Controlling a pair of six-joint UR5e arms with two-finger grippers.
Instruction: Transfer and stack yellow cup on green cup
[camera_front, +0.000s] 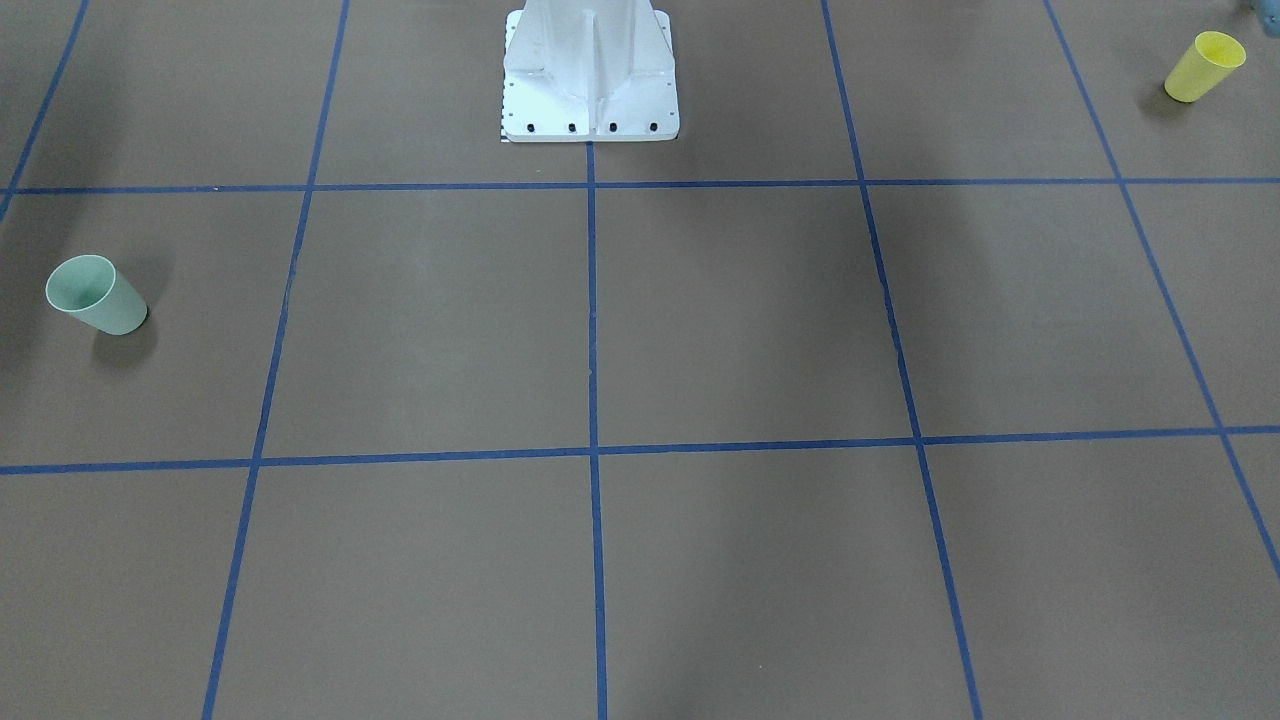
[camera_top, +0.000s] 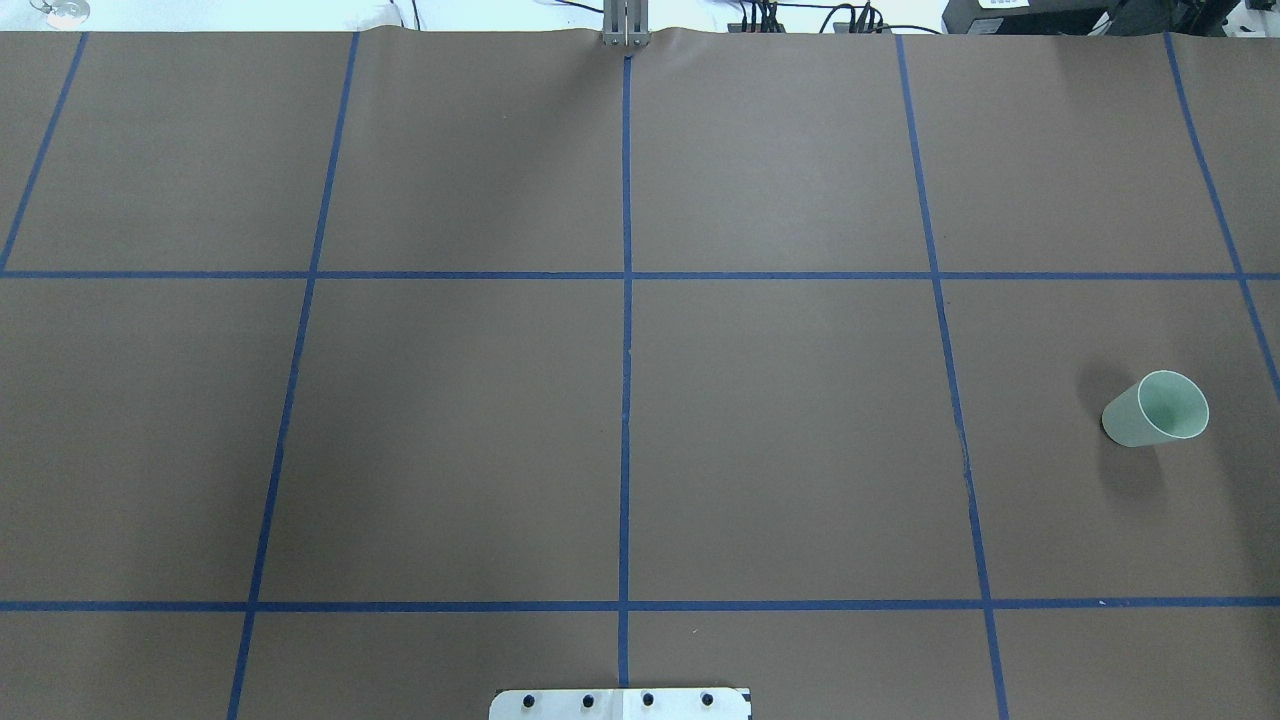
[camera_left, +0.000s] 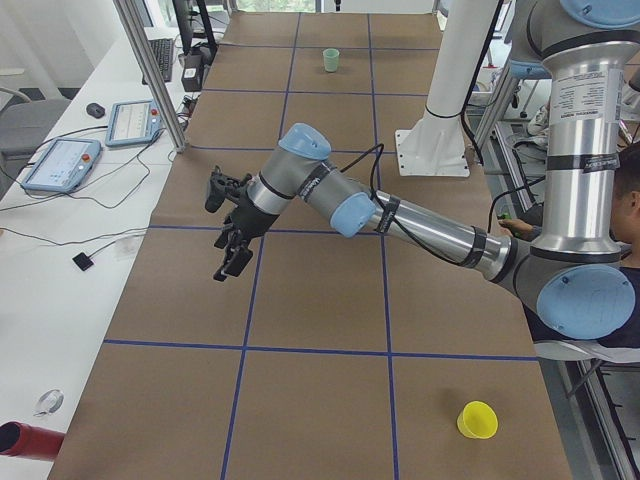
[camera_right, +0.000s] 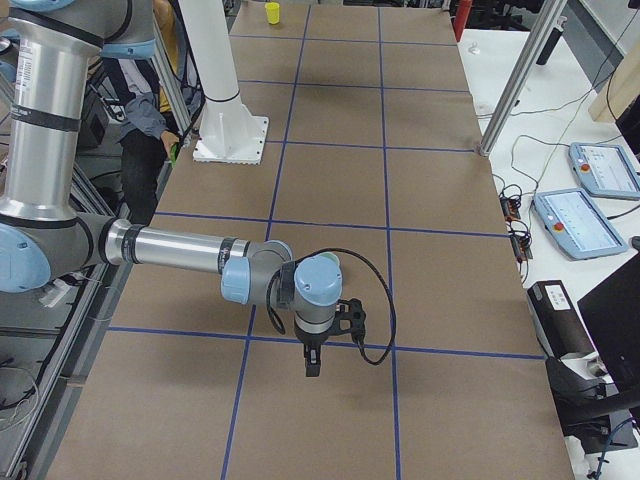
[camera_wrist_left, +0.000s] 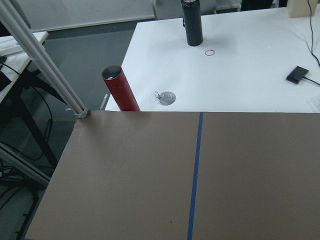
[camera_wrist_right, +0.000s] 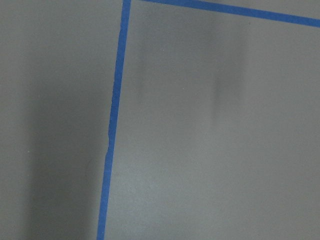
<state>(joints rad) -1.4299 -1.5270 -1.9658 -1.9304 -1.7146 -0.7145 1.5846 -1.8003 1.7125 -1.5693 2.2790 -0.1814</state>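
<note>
The yellow cup (camera_front: 1205, 66) stands upright near the table's corner on the robot's left; it also shows in the exterior left view (camera_left: 478, 420) and the exterior right view (camera_right: 272, 12). The green cup (camera_front: 97, 295) stands upright far off on the robot's right side (camera_top: 1155, 408) (camera_left: 331, 60). My left gripper (camera_left: 228, 245) hangs over the table's middle strip, far from the yellow cup. My right gripper (camera_right: 312, 360) points down above a blue tape line. Both show only in side views, and both are open. Nothing shows in either one.
The white robot pedestal (camera_front: 590, 80) stands at the table's robot-side edge. A red bottle (camera_wrist_left: 120, 87) and a black bottle (camera_wrist_left: 194, 25) stand on the white side table beyond the brown mat. Teach pendants (camera_left: 60, 160) lie there too. An aluminium post (camera_wrist_left: 45, 65) rises at the mat's corner.
</note>
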